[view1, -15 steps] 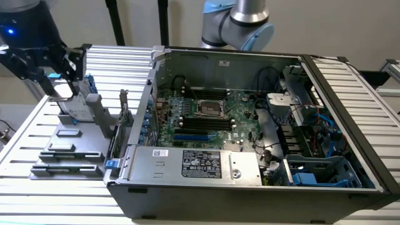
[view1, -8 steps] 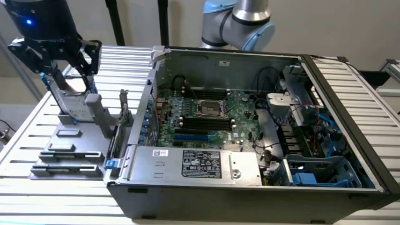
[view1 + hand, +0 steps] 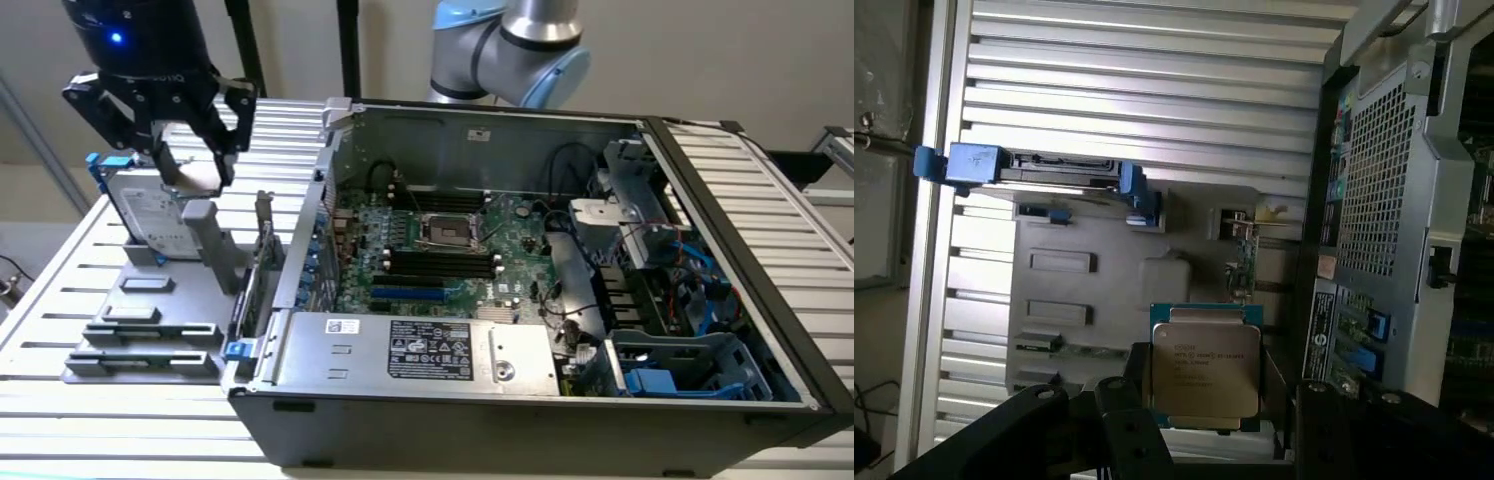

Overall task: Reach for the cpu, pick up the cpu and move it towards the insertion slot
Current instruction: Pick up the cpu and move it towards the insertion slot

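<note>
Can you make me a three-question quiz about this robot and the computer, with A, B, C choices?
1. Where is the gripper?
A. over the grey holder stand beside the computer case
B. inside the case, on the socket
C. on the power supply label

2. What colour are the brackets on the hard drive?
A. red
B. blue
C. yellow

3. What is happening with the cpu?
A. it is gripped between the gripper's fingers
B. it is locked into the insertion slot
C. it is lying on the slatted table

Answers:
1 A: the exterior view shows the gripper above the stand, outside the case.
2 B: both bracket ends are blue.
3 A: the wrist view shows it held up between the fingers, and the insertion slot shows its dark centre.
</note>
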